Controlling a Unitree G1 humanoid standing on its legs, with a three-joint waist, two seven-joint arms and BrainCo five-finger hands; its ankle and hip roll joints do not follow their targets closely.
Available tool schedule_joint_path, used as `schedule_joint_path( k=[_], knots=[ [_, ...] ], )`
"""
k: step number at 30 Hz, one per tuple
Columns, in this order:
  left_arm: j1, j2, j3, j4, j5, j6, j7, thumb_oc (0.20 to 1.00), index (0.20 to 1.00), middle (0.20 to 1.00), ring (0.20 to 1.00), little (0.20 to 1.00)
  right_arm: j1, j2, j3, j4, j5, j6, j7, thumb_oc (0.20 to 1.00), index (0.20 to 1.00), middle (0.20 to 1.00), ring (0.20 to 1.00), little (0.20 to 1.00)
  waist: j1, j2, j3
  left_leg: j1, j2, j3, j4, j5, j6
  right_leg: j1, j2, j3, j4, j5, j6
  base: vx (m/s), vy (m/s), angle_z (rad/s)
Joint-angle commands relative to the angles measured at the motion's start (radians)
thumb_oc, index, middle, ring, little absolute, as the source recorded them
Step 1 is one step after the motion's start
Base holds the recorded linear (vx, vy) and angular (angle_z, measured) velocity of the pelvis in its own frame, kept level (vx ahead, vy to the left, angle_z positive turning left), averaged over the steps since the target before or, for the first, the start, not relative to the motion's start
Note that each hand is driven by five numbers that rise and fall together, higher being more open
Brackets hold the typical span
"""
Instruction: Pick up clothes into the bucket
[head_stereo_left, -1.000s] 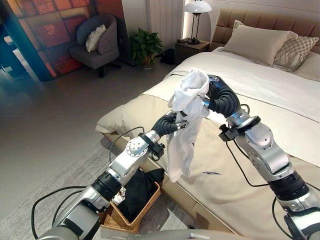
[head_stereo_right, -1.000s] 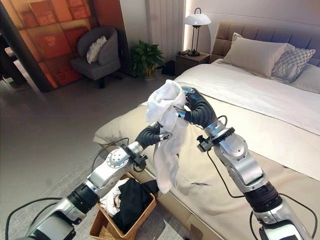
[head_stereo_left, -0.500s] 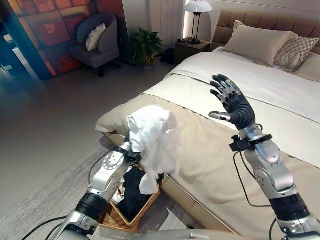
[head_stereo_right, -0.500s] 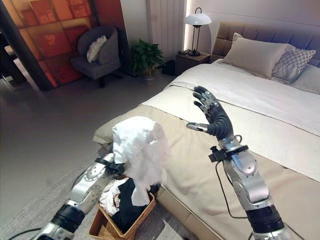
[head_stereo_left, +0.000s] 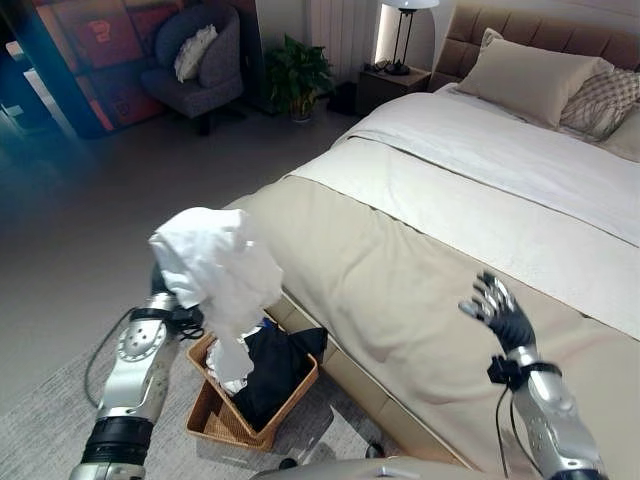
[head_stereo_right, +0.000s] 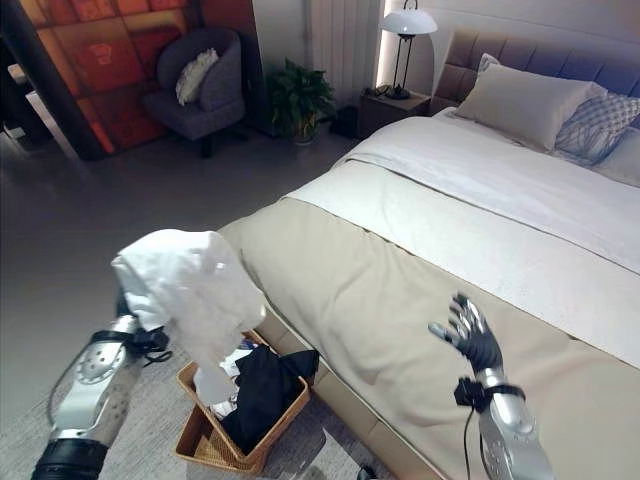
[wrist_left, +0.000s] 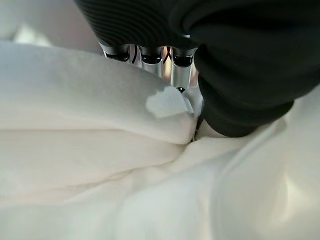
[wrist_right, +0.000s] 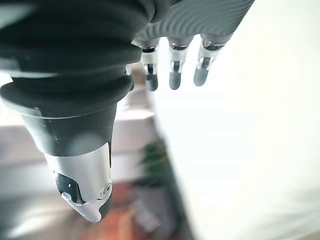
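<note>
While held high, white garment (head_stereo_left: 218, 270) draped downward.

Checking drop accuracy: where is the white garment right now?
The white garment is bunched in the left hand, held above the wicker basket on the floor beside the bed; its tail hangs to the basket's mouth.

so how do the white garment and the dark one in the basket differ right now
The white garment hangs bunched in the left hand, its lower end dangling over the basket; the dark garment already lies inside the basket, spilling over its rim. The white one is held off the floor, the dark one rests unheld. Both are crumpled cloth. The right hand is open above the bed.
</note>
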Motion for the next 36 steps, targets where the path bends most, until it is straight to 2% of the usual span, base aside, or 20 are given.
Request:
schedule_joint_path(
  k=[1,4,7,11,15,18,19,24,25,26,27,32,36],
  knots=[
    [-0.05,0.074,0.059,0.009,0.121,-0.104,0.056,0.2,0.2,0.2,0.2,0.2,-0.031,0.008,0.011,0.06,-0.078,-0.03,-0.001,1.0,1.0,1.0,1.0,1.0,-0.007,-0.045,-0.009,-0.094,-0.032,-0.027,0.145,-0.086,0.01,-0.035,-0.078,-0.048,0.137,-0.072,0.049,-0.12,0.019,0.03],
    [-0.067,0.085,0.062,0.061,0.139,-0.121,0.088,0.2,0.2,0.2,0.2,0.2,-0.046,-0.003,0.045,0.263,-0.141,-0.028,-0.024,1.0,1.0,1.0,1.0,1.0,-0.005,-0.049,0.043,-0.146,-0.042,-0.032,0.188,-0.09,0.014,-0.086,-0.085,-0.042,0.179,-0.073,0.046,-0.15,0.031,0.02],
    [-0.125,0.113,0.044,0.164,0.125,-0.144,0.127,0.2,0.2,0.2,0.2,0.2,-0.088,-0.058,0.12,0.429,-0.27,-0.025,-0.037,1.0,1.0,1.0,1.0,1.0,-0.006,-0.046,0.119,-0.237,-0.056,-0.035,0.253,-0.093,0.022,-0.184,-0.098,-0.027,0.252,-0.071,0.041,-0.2,0.056,0.0],
    [-0.197,0.136,0.017,0.221,0.104,-0.162,0.16,0.2,0.2,0.2,0.2,0.2,-0.117,-0.091,0.162,0.509,-0.324,-0.025,-0.055,1.0,1.0,1.0,1.0,1.0,-0.012,-0.05,0.167,-0.318,-0.056,-0.034,0.299,-0.089,0.023,-0.267,-0.108,-0.015,0.293,-0.066,0.038,-0.13,0.028,-0.04],
    [-0.295,0.164,-0.022,0.284,0.088,-0.186,0.227,0.2,0.2,0.2,0.2,0.2,-0.146,-0.101,0.184,0.568,-0.328,-0.04,-0.091,1.0,1.0,1.0,1.0,1.0,-0.028,-0.067,0.225,-0.427,-0.049,-0.035,0.37,-0.087,0.019,-0.37,-0.118,-0.001,0.339,-0.061,0.034,-0.11,-0.005,0.0],
    [-0.39,0.21,-0.061,0.331,0.069,-0.205,0.28,0.2,0.2,0.2,0.2,0.2,-0.177,-0.1,0.209,0.572,-0.31,-0.059,-0.116,1.0,1.0,1.0,1.0,1.0,-0.038,-0.085,0.28,-0.543,-0.042,-0.035,0.459,-0.104,0.017,-0.479,-0.117,0.017,0.402,-0.073,0.024,-0.13,-0.015,-0.02],
    [-0.391,0.21,-0.062,0.332,0.069,-0.206,0.28,0.2,0.2,0.2,0.2,0.2,-0.177,-0.099,0.209,0.572,-0.31,-0.059,-0.116,1.0,1.0,1.0,1.0,1.0,-0.038,-0.085,0.279,-0.546,-0.042,-0.035,0.461,-0.104,0.017,-0.482,-0.117,0.017,0.403,-0.073,0.024,-0.13,-0.015,-0.03],
    [-0.503,0.263,-0.105,0.376,0.051,-0.224,0.34,0.2,0.2,0.2,0.2,0.2,-0.209,-0.093,0.238,0.564,-0.284,-0.086,-0.152,1.0,1.0,1.0,1.0,1.0,-0.058,-0.109,0.339,-0.716,-0.041,-0.032,0.56,-0.111,0.018,-0.648,-0.115,0.034,0.485,-0.074,0.018,-0.13,-0.016,-0.07],
    [-0.522,0.275,-0.116,0.386,0.054,-0.229,0.355,0.2,0.2,0.2,0.2,0.2,-0.22,-0.091,0.246,0.556,-0.28,-0.092,-0.162,1.0,1.0,1.0,1.0,1.0,-0.063,-0.114,0.343,-0.762,-0.041,-0.032,0.58,-0.112,0.018,-0.694,-0.114,0.039,0.503,-0.074,0.017,-0.04,-0.031,-0.09],
    [-0.536,0.281,-0.122,0.391,0.05,-0.229,0.358,0.2,0.2,0.2,0.2,0.2,-0.23,-0.093,0.252,0.554,-0.273,-0.095,-0.168,1.0,1.0,1.0,1.0,1.0,-0.062,-0.113,0.344,-0.775,-0.036,-0.043,0.601,-0.145,0.012,-0.705,-0.107,0.049,0.522,-0.103,0.024,-0.01,-0.029,-0.11],
    [-0.558,0.28,-0.129,0.401,0.038,-0.231,0.368,0.2,0.2,0.2,0.2,0.2,-0.241,-0.088,0.257,0.558,-0.265,-0.098,-0.175,1.0,1.0,1.0,1.0,1.0,-0.064,-0.116,0.351,-0.807,-0.035,-0.043,0.621,-0.149,0.013,-0.74,-0.105,0.047,0.541,-0.105,0.024,0.01,-0.025,-0.07],
    [-0.686,0.348,-0.196,0.463,0.022,-0.237,0.399,0.2,0.2,0.2,0.2,0.2,-0.276,-0.096,0.255,0.493,-0.202,-0.135,-0.209,1.0,1.0,1.0,1.0,1.0,-0.085,-0.141,0.395,-0.972,-0.025,-0.046,0.707,-0.156,0.011,-0.894,-0.104,0.052,0.594,-0.089,0.03,-0.09,-0.016,-0.02],
    [-0.766,0.378,-0.239,0.497,0.018,-0.239,0.411,0.2,0.2,0.2,0.2,0.2,-0.28,-0.095,0.253,0.46,-0.175,-0.154,-0.222,1.0,1.0,1.0,1.0,1.0,-0.093,-0.148,0.407,-1.058,-0.025,-0.051,0.741,-0.157,0.009,-0.974,-0.105,0.053,0.617,-0.082,0.034,-0.05,0.002,0.05]
  ],
)
